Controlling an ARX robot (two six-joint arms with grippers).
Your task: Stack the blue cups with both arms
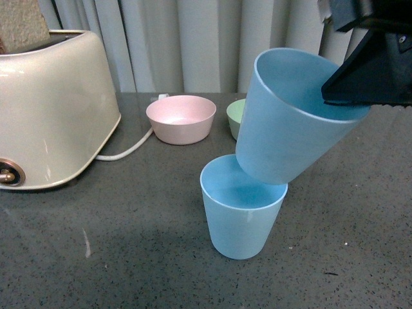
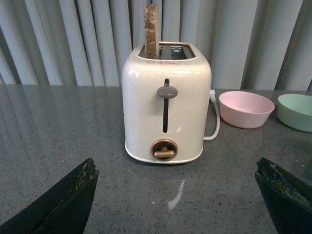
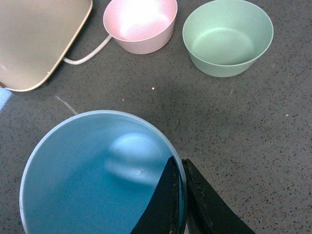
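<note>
The right gripper (image 3: pixel 179 162) is clenching the rim of one blue cup (image 1: pixel 290 122), one finger inside and one outside, holding it tilted in the air right of the toaster (image 1: pixel 51 109); the second blue cup (image 1: pixel 241 219) is standing upright on the table (image 1: pixel 129 257), also right of the toaster, its far rim just under the tilted cup's base; the left gripper (image 2: pixel 175 165) is hanging spread wide and empty, facing the toaster's lever end.

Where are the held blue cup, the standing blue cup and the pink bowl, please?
held blue cup (image 1: pixel 290 129): front view, on its outer side wall.
standing blue cup (image 1: pixel 243 228): front view, on its outer side wall.
pink bowl (image 1: pixel 181 132): front view, on its outer wall.
</note>
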